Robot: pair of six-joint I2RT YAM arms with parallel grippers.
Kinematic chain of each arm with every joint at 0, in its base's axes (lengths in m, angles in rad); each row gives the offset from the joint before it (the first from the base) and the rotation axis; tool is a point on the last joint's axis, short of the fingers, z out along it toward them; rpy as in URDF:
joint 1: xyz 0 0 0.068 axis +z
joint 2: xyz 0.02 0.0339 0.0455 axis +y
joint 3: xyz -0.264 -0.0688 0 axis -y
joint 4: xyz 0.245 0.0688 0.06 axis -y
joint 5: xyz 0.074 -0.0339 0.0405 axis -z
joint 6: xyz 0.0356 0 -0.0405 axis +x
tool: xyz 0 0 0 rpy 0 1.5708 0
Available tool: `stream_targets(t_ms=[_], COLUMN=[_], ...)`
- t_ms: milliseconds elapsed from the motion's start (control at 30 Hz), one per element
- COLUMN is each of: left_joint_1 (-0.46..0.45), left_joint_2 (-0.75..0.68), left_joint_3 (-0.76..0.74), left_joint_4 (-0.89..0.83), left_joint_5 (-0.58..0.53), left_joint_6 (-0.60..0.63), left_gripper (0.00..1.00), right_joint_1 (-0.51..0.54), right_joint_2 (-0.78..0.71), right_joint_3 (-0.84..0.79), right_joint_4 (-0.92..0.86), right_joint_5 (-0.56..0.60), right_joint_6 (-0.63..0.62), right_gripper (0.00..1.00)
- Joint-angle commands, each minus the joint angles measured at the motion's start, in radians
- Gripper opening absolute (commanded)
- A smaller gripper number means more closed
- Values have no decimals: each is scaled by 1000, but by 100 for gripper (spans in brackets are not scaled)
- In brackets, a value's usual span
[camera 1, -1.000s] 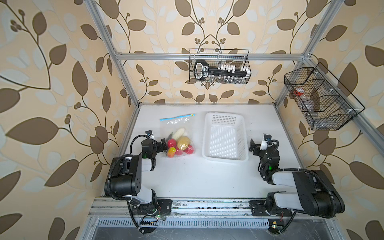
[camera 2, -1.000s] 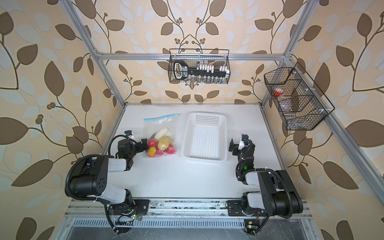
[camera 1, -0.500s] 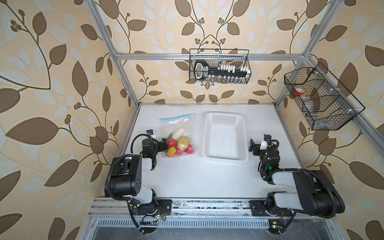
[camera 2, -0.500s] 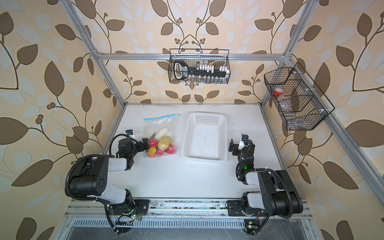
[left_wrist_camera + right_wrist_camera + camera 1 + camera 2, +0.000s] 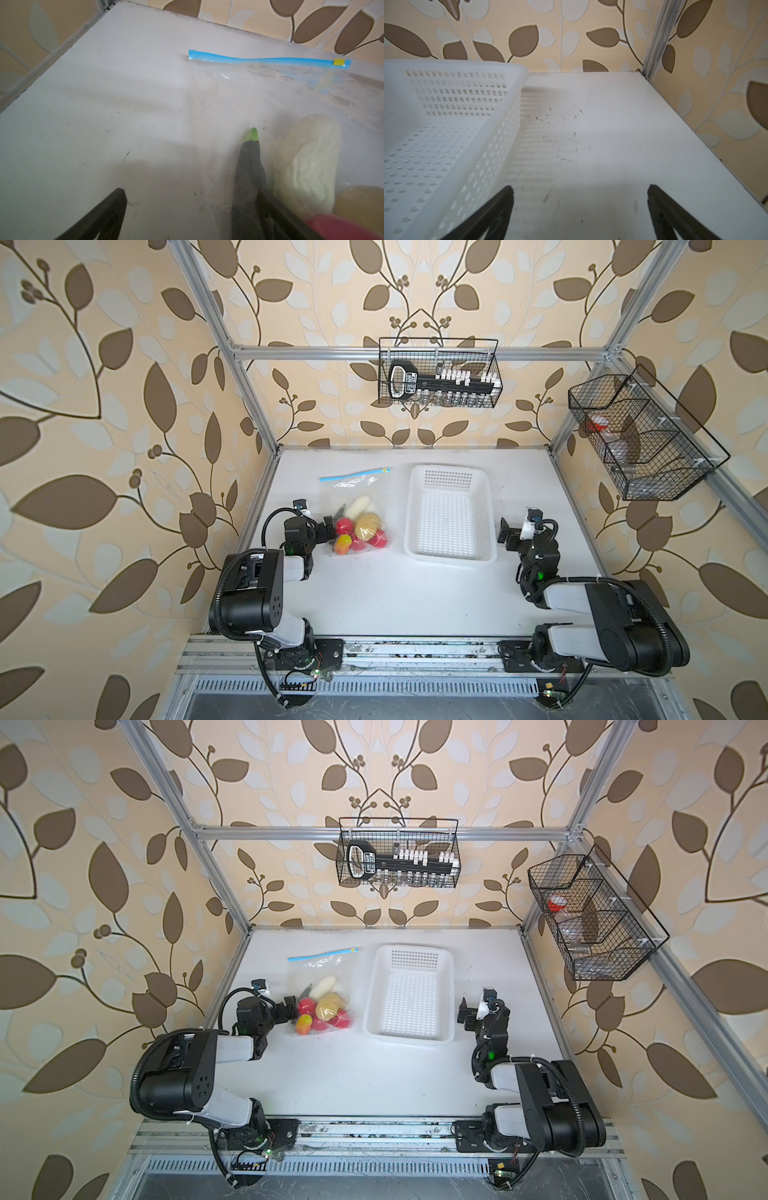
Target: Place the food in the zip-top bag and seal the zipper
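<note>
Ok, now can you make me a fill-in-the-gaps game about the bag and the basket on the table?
1. The toy food lies inside the clear ____.
2. The slider tab on the blue zipper is coloured ____.
3. The white basket is completely ____.
4. The left gripper and right gripper both have jaws that are ____.
Missing words: bag, yellow, empty, open.

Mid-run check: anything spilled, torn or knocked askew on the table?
Nothing stands out. The food sits bunched inside the zip-top bag, none loose on the table. The zipper lies flat, slider at one end. The white basket stands upright. The left gripper and right gripper are open, holding nothing.
</note>
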State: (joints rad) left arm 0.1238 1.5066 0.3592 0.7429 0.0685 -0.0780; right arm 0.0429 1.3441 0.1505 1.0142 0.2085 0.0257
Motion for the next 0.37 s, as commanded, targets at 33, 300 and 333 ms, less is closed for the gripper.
stream_targets(t_ms=[33,300,333], left_joint_1=[-8,-29,-29], left_joint_2=[-8,-2,-6], left_joint_3=[24,37,29], left_joint_4=[12,-9,2], left_joint_5=[-7,-51,-49], left_joint_6=[20,27,27], left_gripper=[99,99,99], right_joint_1=[-2,-2,-2], right_joint_2=[1,1,1], right_joint_3=[20,20,20], right_joint_4=[15,15,15], right_joint_5=[-9,-10,-9], right_joint_6=[-2,-2,-2], right_gripper=[100,100,100])
